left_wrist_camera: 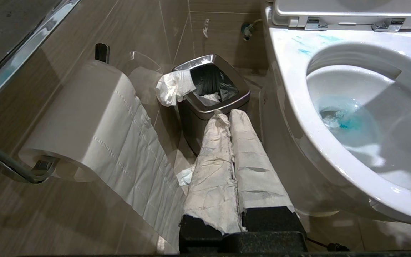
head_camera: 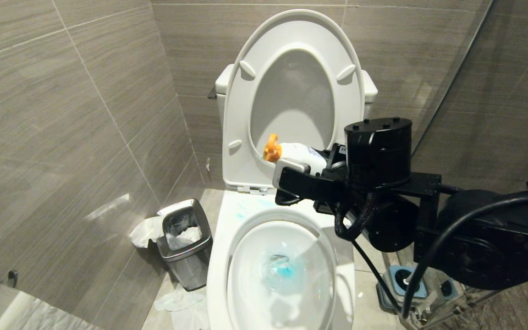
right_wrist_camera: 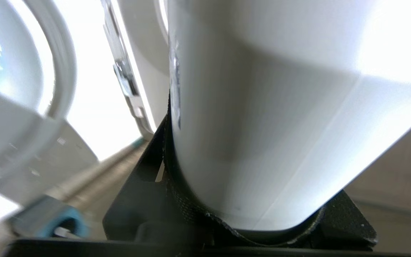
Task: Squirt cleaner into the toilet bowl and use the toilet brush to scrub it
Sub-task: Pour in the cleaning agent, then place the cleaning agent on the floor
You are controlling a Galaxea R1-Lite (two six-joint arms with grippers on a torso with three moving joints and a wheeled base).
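Grey tiled walls (head_camera: 85, 114) closed round the toilet bowl (head_camera: 227, 256), its seat raised; blue cleaner (head_camera: 287, 270) tinted its water and smeared its back rim, and a steel bin (head_camera: 186, 243) stood just beside it. My right gripper (head_camera: 298, 172) reached level over the bowl's back rim, clenched on a white bottle (head_camera: 303, 153) with an orange cap. My left gripper (left_wrist_camera: 232, 117) hung beside the bowl, fingers pressed together.

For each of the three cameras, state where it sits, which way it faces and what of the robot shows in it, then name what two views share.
Head view: high up, facing forward and down at the toilet bowl; the right gripper holds a white bottle with an orange cap.
Left wrist view: low beside the toilet, facing the steel bin and the paper roll; the left gripper shows shut, wrapped in paper.
Right wrist view: behind the fingers, filled by the bottle.
Shared: head and left wrist views both show bowl, blue cleaner and bin.
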